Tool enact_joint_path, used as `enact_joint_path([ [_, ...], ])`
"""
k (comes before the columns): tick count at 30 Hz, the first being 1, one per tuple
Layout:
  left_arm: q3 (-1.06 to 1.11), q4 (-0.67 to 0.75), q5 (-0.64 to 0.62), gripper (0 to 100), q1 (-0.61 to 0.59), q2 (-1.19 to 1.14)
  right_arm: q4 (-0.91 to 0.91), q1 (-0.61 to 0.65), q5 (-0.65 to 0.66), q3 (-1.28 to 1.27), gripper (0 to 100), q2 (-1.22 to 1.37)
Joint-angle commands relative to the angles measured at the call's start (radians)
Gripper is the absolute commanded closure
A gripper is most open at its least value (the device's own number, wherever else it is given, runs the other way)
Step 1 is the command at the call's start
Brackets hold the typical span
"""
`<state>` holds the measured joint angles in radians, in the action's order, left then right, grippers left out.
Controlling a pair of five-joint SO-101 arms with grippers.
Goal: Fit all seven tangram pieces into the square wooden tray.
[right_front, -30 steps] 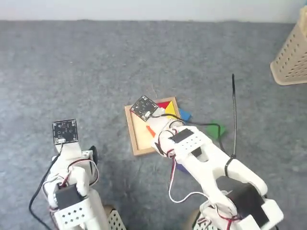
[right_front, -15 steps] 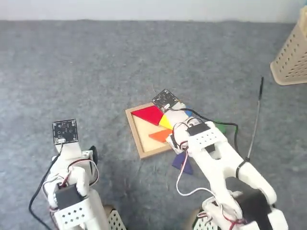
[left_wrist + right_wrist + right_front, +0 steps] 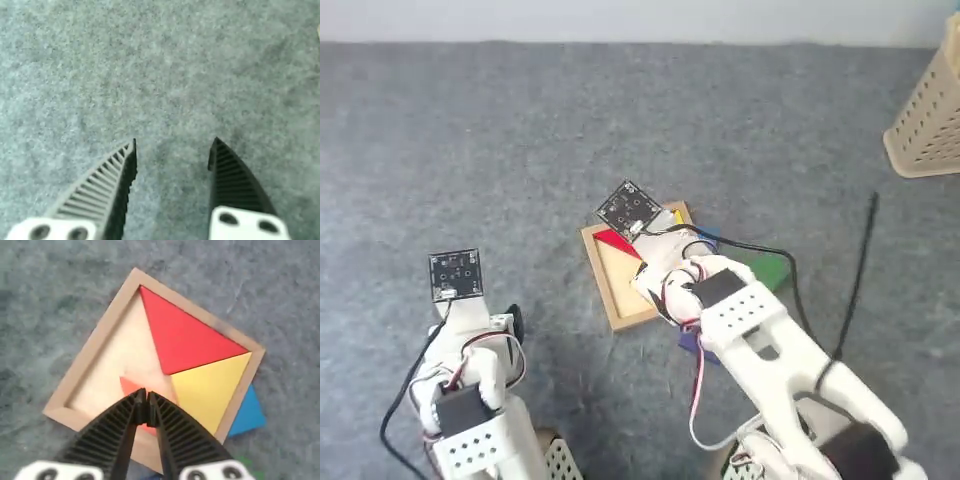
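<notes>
A: Orange piece (image 3: pixel 131 386) next, so where does it lie?

B: Inside the wooden tray (image 3: pixel 84 362), on its bare floor, in the lower middle of the right wrist view and partly hidden under the jaws of your right arm (image 3: pixel 750 320). Those jaws are pressed together, tips right over the piece; whether they touch it cannot be told. The red triangle (image 3: pixel 186 335) and the yellow triangle (image 3: pixel 210 387) sit flush, edge to edge, in the tray's upper and right part.

A: How should you go on?

B: By my reading you are nudging, not lifting. Hold the jaws together and low, and push the orange piece along the tray floor towards the seam where red meets yellow. Go slowly so that it does not ride up over a seated piece or the rim. Mind the tray too: it looks loose on the grey table (image 3: pixel 520 150) and may slide.

A: And the rest?

B: The blue piece (image 3: pixel 248 415) lies outside, just beside the tray's right side. The green piece (image 3: pixel 767 268) and the purple piece (image 3: pixel 698 342) lie near it on the table. The jaws of your left arm (image 3: pixel 470 390) stand apart over bare table, at the lower left of the high view.
</notes>
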<state>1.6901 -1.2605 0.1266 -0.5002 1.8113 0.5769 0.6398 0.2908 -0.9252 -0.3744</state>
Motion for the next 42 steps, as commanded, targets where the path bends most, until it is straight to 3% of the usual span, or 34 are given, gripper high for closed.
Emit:
enact_joint_path([
  [1,-0.005,-0.003,-0.009,77,0.002,0.011,-0.059,0.008,0.005,0.018,99.3,0.087],
  [24,-0.005,-0.003,-0.009,77,0.002,0.011,-0.156,0.008,0.005,0.123,99.3,0.297],
  [34,-0.005,-0.003,-0.009,77,0.002,0.011,-0.004,-0.065,0.006,0.109,99.3,0.285],
  [42,-0.005,-0.003,-0.009,77,0.002,0.011,0.013,-0.101,0.006,0.11,99.3,0.283],
])
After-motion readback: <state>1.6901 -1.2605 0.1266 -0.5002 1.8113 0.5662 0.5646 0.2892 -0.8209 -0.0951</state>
